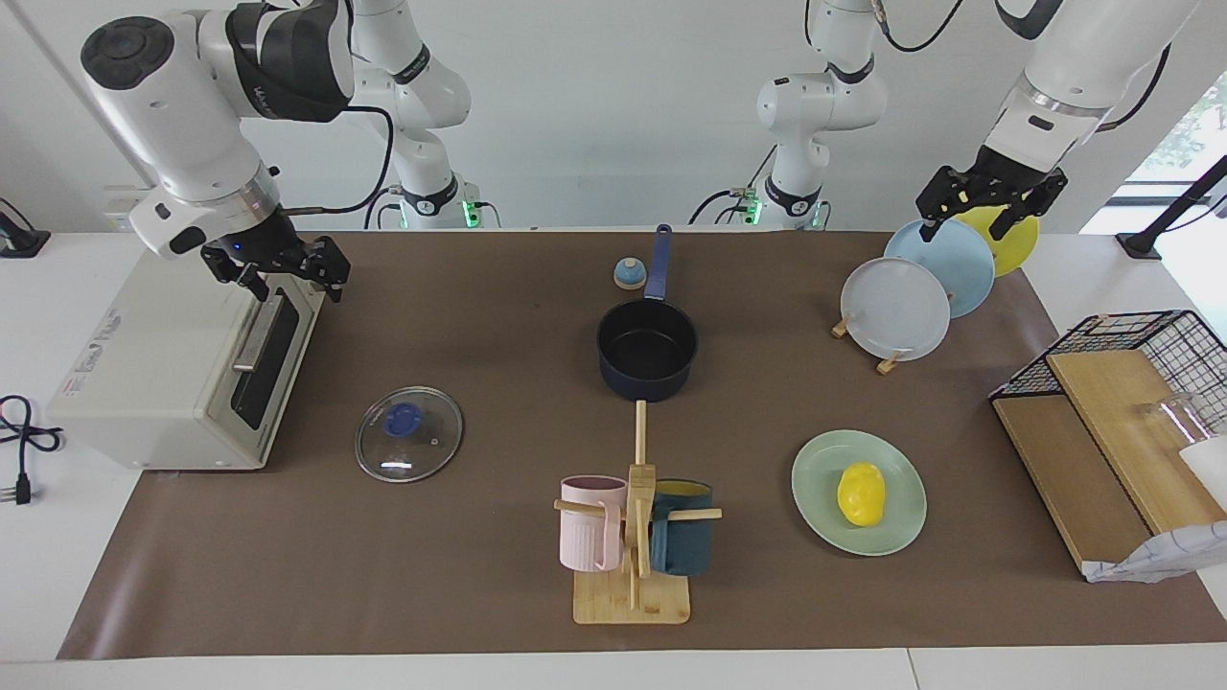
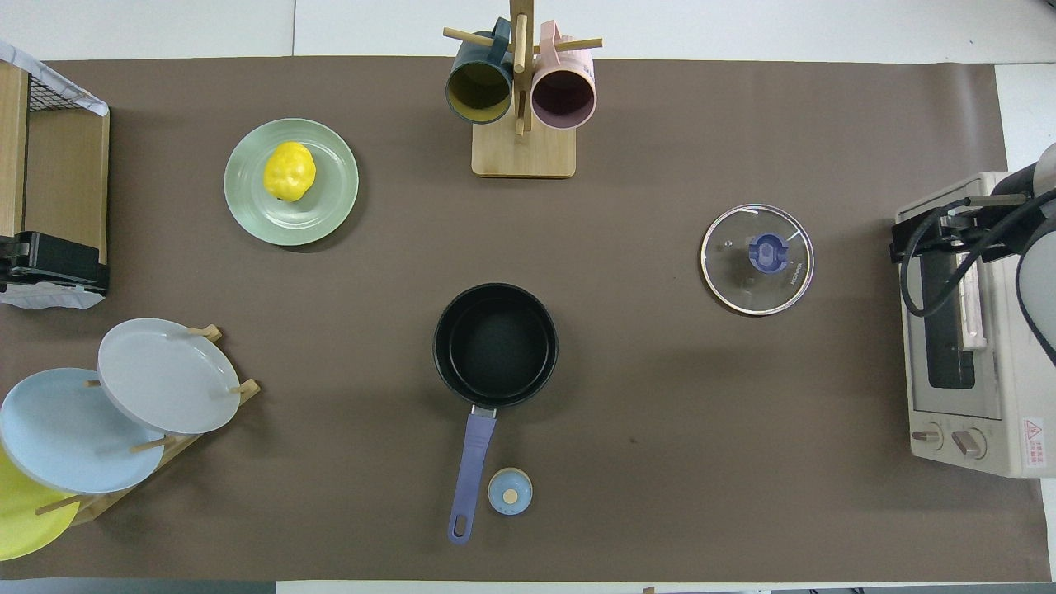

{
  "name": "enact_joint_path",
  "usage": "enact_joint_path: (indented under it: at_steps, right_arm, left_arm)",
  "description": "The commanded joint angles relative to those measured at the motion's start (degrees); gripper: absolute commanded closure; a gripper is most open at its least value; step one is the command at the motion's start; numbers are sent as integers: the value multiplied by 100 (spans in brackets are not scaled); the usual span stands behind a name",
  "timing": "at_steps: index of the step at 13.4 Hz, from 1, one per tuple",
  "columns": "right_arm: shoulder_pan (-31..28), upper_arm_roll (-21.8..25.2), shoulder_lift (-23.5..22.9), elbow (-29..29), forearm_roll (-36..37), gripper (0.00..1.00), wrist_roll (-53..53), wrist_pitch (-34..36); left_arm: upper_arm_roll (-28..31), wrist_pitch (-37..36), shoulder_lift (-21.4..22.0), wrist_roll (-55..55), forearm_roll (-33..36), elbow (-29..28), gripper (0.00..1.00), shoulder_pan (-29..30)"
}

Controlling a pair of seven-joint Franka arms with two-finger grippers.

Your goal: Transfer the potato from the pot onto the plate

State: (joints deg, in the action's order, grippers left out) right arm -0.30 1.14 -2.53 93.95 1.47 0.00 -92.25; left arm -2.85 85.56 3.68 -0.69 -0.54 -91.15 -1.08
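The yellow potato (image 1: 861, 494) (image 2: 289, 171) lies on the mint-green plate (image 1: 817, 484) (image 2: 330, 202), farther from the robots than the pot and toward the left arm's end. The navy pot (image 1: 647, 350) (image 2: 495, 345) stands mid-table with a bare black inside, its blue handle pointing at the robots. My left gripper (image 1: 964, 226) (image 2: 49, 266) hangs open in the air over the plate rack, holding nothing. My right gripper (image 1: 293, 284) is open and holds nothing, just over the toaster oven's top front edge.
A rack (image 1: 896, 307) holds grey, light blue and yellow plates. A glass lid (image 1: 409, 447) lies in front of the toaster oven (image 1: 173, 374). A mug tree (image 1: 633, 537) stands far from the robots. A small blue knob (image 1: 628, 274) sits beside the pot handle. A wire basket (image 1: 1122, 402) is at the left arm's end.
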Motion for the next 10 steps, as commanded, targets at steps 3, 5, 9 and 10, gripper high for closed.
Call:
enact_joint_path:
  at_steps: [3, 5, 9, 10]
  right_arm:
    - [-32, -35, 95, 80, -24, 0, 115, -65]
    - [-32, -35, 95, 80, -24, 0, 115, -65]
    - [-32, -35, 95, 80, -24, 0, 115, -65]
    - [-32, -35, 95, 80, -24, 0, 115, -65]
  left_arm:
    - [-5, -66, -8, -54, 63, -34, 0, 11]
    - [-5, -83, -16, -36, 46, -26, 0, 29]
    - [-5, -83, -16, -27, 46, -34, 0, 38]
    - [-5, -83, -16, -19, 46, -26, 0, 38]
